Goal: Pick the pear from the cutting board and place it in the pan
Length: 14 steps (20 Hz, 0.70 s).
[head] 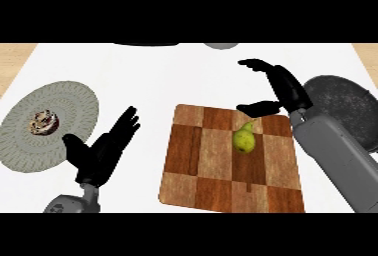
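Observation:
A yellow-green pear [246, 139] lies on the wooden checkered cutting board [207, 170], in its upper right part. My right hand [284, 87] hovers just beyond the pear, open, fingers arched and thumb pointing left above the board's far edge, not touching the fruit. The dark round pan [347, 105] sits to the right of the board, partly hidden behind my right forearm. My left hand [103, 147] rests open left of the board, fingers pointing up and right.
A grey patterned plate [29, 145] with a small brown pastry [44, 122] on it lies at the left. Two dark and grey objects peek in at the counter's far edge [221, 45]. Wooden strips border the white counter on both sides.

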{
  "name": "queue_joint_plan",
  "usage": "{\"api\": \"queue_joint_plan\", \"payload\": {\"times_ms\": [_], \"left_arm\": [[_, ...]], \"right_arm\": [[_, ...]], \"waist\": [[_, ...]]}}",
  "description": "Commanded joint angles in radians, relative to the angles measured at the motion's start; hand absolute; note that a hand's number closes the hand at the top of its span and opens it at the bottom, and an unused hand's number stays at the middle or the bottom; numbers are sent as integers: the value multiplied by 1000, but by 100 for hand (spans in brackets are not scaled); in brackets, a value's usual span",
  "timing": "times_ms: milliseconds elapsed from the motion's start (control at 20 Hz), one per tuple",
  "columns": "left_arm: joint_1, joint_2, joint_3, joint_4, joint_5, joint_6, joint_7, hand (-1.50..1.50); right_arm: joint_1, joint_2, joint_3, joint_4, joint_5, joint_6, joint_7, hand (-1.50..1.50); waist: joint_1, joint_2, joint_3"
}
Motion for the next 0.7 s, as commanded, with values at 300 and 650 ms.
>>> {"api": "queue_joint_plan", "payload": {"times_ms": [300, 650], "left_arm": [[-36, -15, 4, 10, 29, -24, 26, 0], [-5, -21, 10, 15, 21, -23, -5, 0]], "right_arm": [[-227, 17, 333, 155, 190, 490, 405, -150], [-379, 192, 379, 272, 125, 879, 672, -150]], "waist": [[27, -5, -6], [4, -8, -1]]}}
